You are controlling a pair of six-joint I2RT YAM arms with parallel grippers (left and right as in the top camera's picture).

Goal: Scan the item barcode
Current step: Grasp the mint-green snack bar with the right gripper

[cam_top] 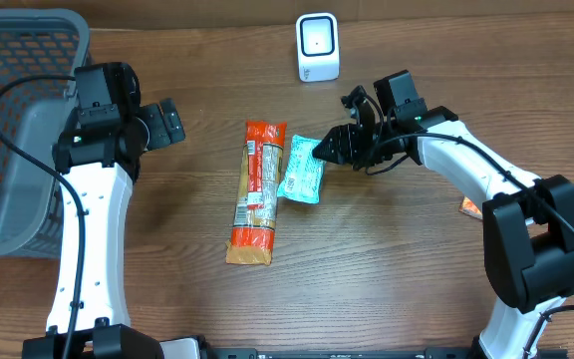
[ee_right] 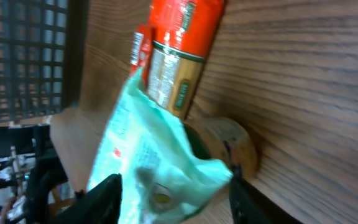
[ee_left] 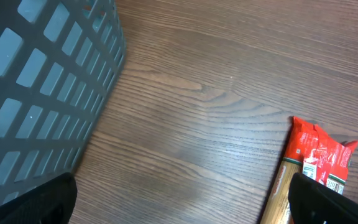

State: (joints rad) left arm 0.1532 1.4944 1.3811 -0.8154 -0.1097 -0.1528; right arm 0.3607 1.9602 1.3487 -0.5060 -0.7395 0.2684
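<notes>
The basket [cam_top: 8,120] is standing at the far left, and the left gripper [cam_top: 170,124] is hovering just beside it over bare table [cam_top: 167,289]. Its jaws are standing wide with nothing between them. In the left wrist view only the top end of the red packet [cam_top: 257,194] is showing at the lower right, so this arm is well apart from the work.

The red packet is lying flat near the middle, its long axis running away from the robot. The teal pouch [cam_top: 300,170] is lying flat against the packet's right side, beside its far half and along roughly the same line. Judging by where the right arm is, the pouch is the item being scanned.

The right gripper [cam_top: 325,152] is reaching in from the right, across the pouch's long axis, and is meeting the far right corner. In the right wrist view the crumpled end of the pouch is sitting between the fingers [ee_right: 109,198], which are standing about half apart. I cannot tell whether they are pinching it.

The scanner [cam_top: 317,47] is standing at the far edge, almost straight beyond the pouch. The right arm is much the nearer to both, so the carry looks short, straight out along the pouch's own axis.
</notes>
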